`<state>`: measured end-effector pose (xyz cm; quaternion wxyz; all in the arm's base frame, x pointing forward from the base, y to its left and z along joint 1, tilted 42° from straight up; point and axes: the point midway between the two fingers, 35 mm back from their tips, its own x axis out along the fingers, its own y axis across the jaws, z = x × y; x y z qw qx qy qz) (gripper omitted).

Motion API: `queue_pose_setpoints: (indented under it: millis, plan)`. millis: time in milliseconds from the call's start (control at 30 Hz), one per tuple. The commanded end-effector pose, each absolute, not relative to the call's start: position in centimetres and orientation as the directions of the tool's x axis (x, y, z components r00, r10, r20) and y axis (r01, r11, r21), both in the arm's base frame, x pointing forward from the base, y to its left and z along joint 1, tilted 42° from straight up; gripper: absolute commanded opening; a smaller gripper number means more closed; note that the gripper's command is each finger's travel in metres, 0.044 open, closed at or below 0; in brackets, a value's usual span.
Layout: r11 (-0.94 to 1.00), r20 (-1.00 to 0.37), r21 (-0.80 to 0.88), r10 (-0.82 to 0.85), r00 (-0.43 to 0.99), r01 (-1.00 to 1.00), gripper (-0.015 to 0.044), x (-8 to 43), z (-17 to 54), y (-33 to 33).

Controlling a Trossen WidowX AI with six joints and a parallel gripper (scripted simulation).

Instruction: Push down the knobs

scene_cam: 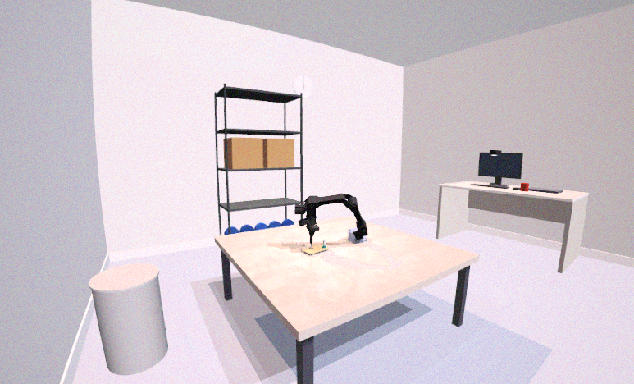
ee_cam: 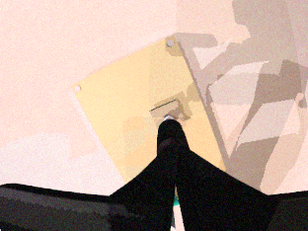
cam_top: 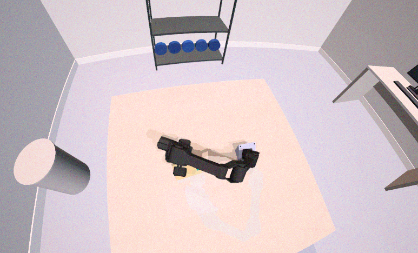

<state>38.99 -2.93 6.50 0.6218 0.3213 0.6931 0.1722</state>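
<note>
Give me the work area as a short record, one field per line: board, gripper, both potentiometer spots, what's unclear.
board: yellow circuit board, on the table
gripper: gripper shut, pointing down over the board
under fingertips: pale potentiometer; the dark shape above it is probably its knob
other spot: teal part, with a thin upright piece on it
knob seating: cannot tell for either
release and retreat: not done

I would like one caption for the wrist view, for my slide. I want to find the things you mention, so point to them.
Closed fingers [scene_cam: 311, 244] reach down over the yellow board [scene_cam: 320, 250] [ee_cam: 118, 94], two pale screws [ee_cam: 77, 89] at its corners.
</note>
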Motion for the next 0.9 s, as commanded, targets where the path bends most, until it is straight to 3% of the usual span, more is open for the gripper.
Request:
queue_pose_setpoints:
  millis: [0, 867]
  plan:
    - [0.730, -0.748, 0.642, 0.664, -0.019, 0.236, 0.0000, 38.98, 6.54, -2.88]
    - [0.730, -0.748, 0.642, 0.664, -0.019, 0.236, 0.0000, 38.96, 6.05, -2.44]
